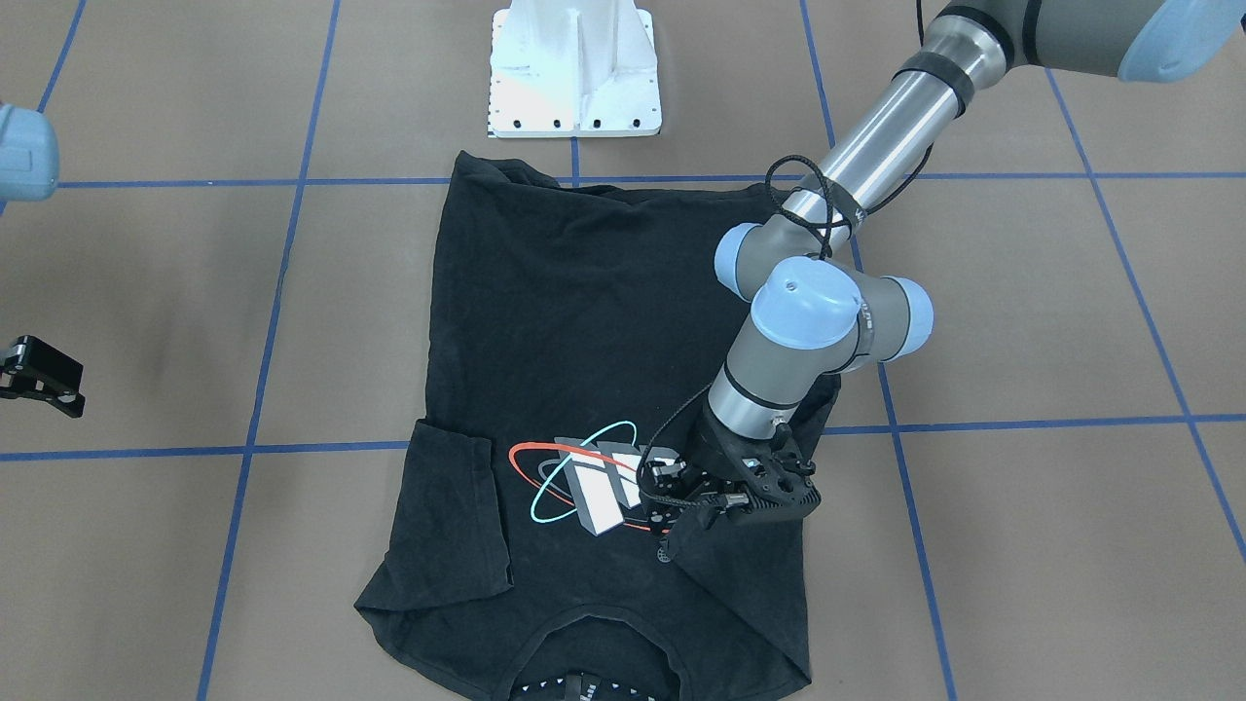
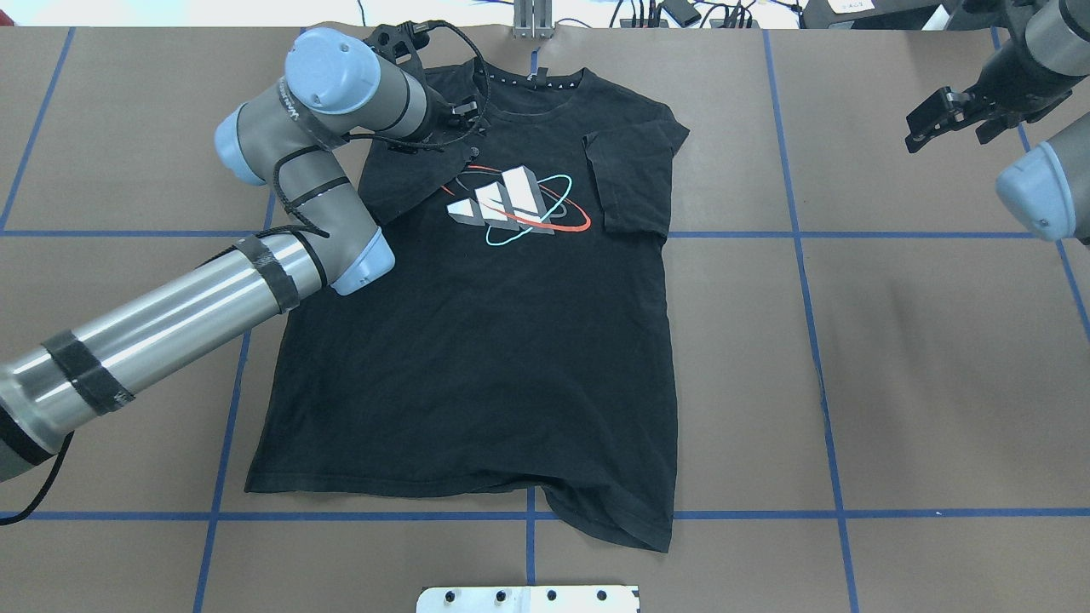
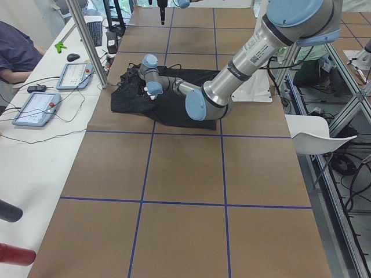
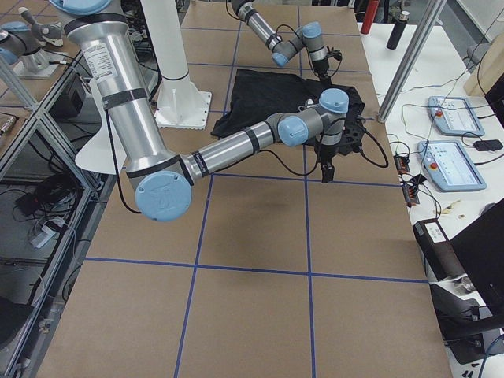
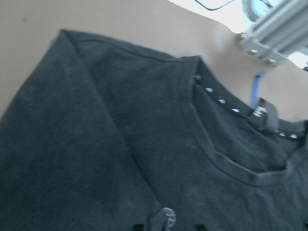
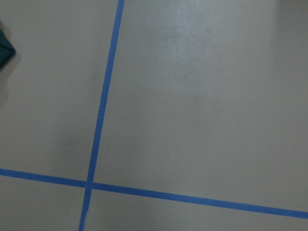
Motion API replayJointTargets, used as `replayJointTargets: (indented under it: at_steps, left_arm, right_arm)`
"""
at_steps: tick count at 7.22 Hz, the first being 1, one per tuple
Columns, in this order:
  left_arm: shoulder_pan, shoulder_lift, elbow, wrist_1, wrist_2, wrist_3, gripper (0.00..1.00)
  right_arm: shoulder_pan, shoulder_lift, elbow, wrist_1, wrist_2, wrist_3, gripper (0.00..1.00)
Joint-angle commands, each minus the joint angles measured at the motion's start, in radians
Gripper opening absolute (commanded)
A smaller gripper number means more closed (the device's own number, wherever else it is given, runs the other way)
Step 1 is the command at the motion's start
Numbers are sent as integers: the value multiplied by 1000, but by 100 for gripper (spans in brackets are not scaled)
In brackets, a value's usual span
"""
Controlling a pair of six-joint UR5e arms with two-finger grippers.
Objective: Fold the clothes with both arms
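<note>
The black T-shirt (image 2: 477, 366) lies flat, front up, its collar at the table's far edge. Its grey block logo (image 2: 502, 200) with red and teal ellipses shows, also in the front-facing view (image 1: 594, 482). The sleeve on the right arm's side (image 2: 634, 179) is folded inward. My left gripper (image 1: 686, 521) is beside the logo, opening to let go of the other sleeve's fabric, which is pulled over the chest in a diagonal fold (image 1: 740, 594). The left wrist view shows the collar (image 5: 231, 163). My right gripper (image 2: 945, 119) hovers open and empty, well off the shirt (image 1: 34, 375).
The white pedestal base (image 1: 574, 68) stands at the shirt's hem end. Blue tape lines (image 6: 101, 110) grid the brown table. An aluminium post (image 2: 532, 17) is just beyond the collar. Tablets (image 3: 35, 107) and cables lie on the operators' side desk.
</note>
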Motion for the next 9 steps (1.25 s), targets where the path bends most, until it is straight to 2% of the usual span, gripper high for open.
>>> replayJointTargets:
  at_steps: [1, 3, 6, 7, 8, 9]
  left_arm:
    - [-14, 113, -152, 9, -94, 45, 100]
    - [-17, 280, -341, 28, -133, 116, 100]
    - [-16, 564, -643, 103, -163, 222, 100]
    - [-15, 647, -724, 103, -165, 242, 100]
    - [-14, 720, -801, 103, -165, 248, 100]
    - [-9, 761, -835, 103, -166, 248, 100]
  right_arm:
    - [-6, -1, 34, 1, 2, 95, 99]
    - [-53, -39, 141, 1, 7, 260, 99]
    - [-223, -155, 399, 2, -27, 563, 99]
    - [-301, -157, 447, 1, -80, 664, 100]
    - [-408, -157, 490, 1, -176, 770, 100]
    - [-504, -158, 524, -1, -256, 859, 100]
